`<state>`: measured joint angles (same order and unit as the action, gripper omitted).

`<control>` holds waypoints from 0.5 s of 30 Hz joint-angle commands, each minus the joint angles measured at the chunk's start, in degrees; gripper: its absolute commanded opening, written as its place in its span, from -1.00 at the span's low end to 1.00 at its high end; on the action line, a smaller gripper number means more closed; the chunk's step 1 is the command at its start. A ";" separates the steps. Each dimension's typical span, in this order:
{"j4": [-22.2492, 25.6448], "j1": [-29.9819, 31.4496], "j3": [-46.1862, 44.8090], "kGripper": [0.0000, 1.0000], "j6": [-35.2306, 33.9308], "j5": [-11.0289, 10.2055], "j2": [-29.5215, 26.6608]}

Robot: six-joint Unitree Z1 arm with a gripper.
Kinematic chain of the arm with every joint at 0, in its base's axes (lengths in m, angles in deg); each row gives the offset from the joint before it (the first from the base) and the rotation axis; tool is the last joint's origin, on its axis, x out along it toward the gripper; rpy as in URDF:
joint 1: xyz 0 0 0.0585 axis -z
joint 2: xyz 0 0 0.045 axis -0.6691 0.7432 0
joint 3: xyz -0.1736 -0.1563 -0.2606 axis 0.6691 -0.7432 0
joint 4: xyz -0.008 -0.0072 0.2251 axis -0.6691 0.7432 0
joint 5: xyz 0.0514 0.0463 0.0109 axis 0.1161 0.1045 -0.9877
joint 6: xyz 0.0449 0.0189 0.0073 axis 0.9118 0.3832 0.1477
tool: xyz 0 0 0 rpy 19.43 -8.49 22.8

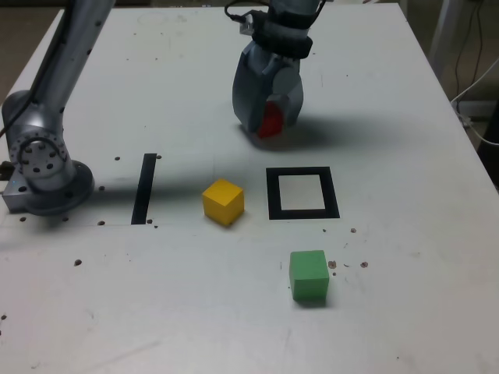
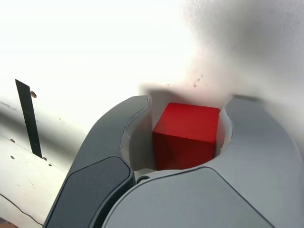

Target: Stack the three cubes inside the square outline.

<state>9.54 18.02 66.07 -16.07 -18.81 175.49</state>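
Note:
The red cube (image 1: 270,121) is held just above the white table beyond the square outline (image 1: 273,194), in my gripper (image 1: 271,129). In the wrist view the red cube (image 2: 186,135) fills the space between the two grey jaws of the gripper (image 2: 187,102), which are shut on its sides. The yellow cube (image 1: 223,201) sits just to the exterior view's left of the outline. The green cube (image 1: 309,275) lies nearer the front edge, below the outline. The white centre of the outline holds nothing.
A straight black strip (image 1: 144,188) (image 2: 28,118) is taped to the table at the exterior view's left. The arm's base (image 1: 43,167) stands beside it at the table's left edge. Cables (image 1: 477,89) hang off the right side.

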 commanded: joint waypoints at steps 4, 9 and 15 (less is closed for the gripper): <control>1.03 2.76 1.48 -0.52 0.22 0.46 -1.13; 1.44 6.97 2.33 -0.52 0.28 0.94 -1.86; 1.57 12.90 2.32 -0.52 -0.05 1.78 -2.40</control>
<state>10.92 29.42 68.35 -15.92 -17.22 173.60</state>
